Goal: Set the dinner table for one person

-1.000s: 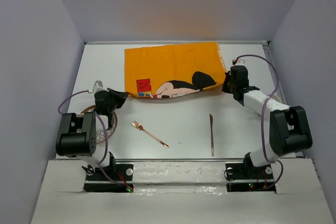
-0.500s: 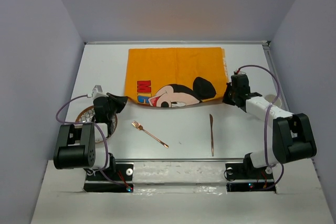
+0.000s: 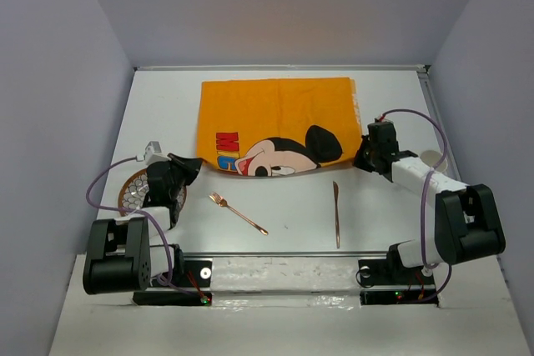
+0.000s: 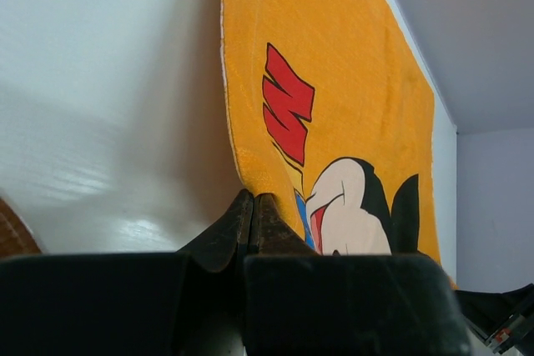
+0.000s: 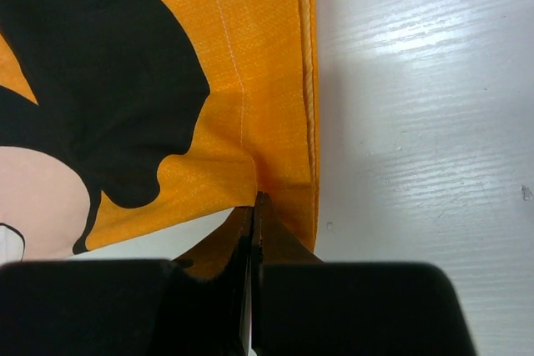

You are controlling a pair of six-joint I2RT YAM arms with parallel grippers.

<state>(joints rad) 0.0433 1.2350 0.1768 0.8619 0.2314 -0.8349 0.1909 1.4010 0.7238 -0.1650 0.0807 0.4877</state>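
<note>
Top external, read left to right: found plate (image 3: 132, 185) at left edge of white dinner table (image 3: 292, 198), spread beneath everything between grey walls. Saw left gripper (image 3: 197, 162) pinching near-left corner of orange placemat (image 3: 275, 110); fork (image 3: 238, 213) and knife (image 3: 336, 213) lying nearer; right gripper (image 3: 360, 156) clamped on near-right corner.

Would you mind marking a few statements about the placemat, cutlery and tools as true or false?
1. The left tool and right tool are each shut on a near corner of the orange placemat. True.
2. The fork lies on the placemat. False: it lies on the bare dinner table, nearer the arms.
3. The knife lies right of the fork. True.
4. The right tool holds the knife. False: it grips the placemat; the knife lies free.
</note>
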